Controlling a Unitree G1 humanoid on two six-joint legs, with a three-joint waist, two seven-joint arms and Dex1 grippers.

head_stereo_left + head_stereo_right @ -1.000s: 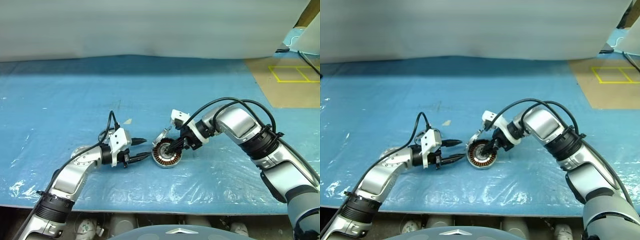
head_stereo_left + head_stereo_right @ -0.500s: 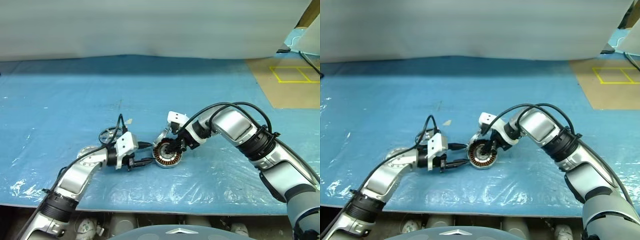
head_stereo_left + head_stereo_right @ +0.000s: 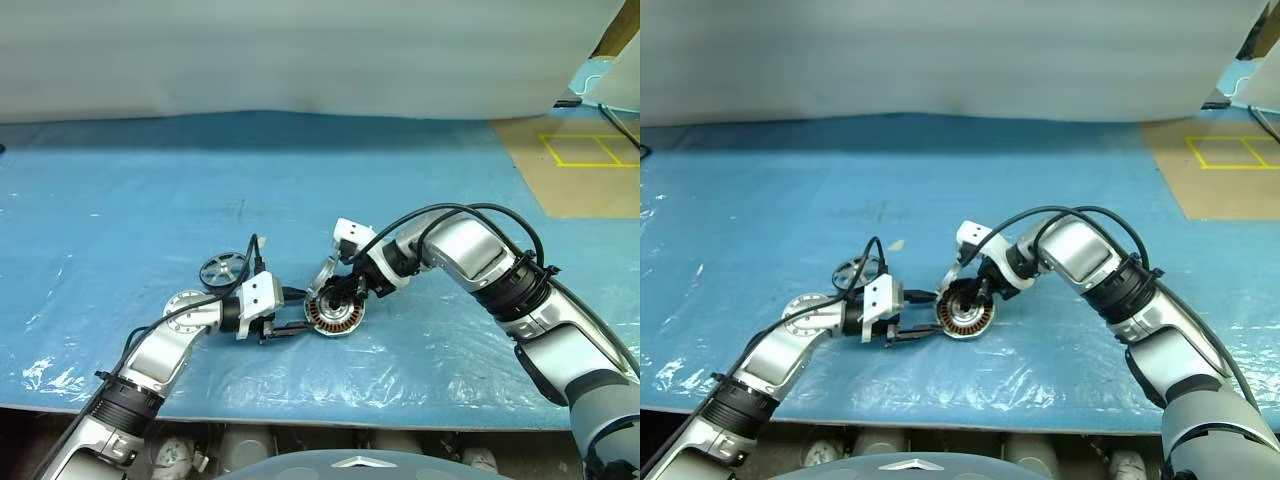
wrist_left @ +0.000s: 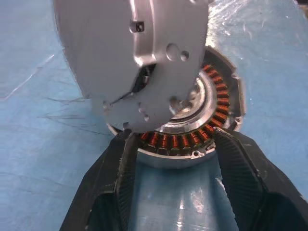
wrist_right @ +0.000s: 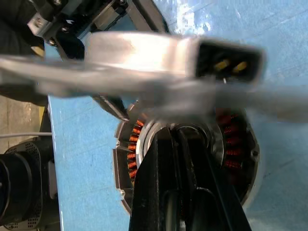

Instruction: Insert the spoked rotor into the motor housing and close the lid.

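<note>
Left wrist view shows the left gripper (image 4: 175,144) spread around the motor housing (image 4: 211,130) on the blue sheet (image 3: 120,200). The right gripper (image 5: 175,144), pressed together, sits at its centre. The spoked rotor (image 3: 222,271) lies nearby.

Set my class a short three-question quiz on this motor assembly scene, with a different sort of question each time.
1. True or false: the spoked rotor already sits inside the motor housing.
2. Which hand has its fingers shut? A: the left hand. B: the right hand. C: both.
3. Fill in: the left hand's open fingers stand on either side of the ____.

Key
1. False: it lies on the blue sheet, beside the left arm.
2. B: its shut fingertips point into the housing's centre.
3. Motor housing.
</note>
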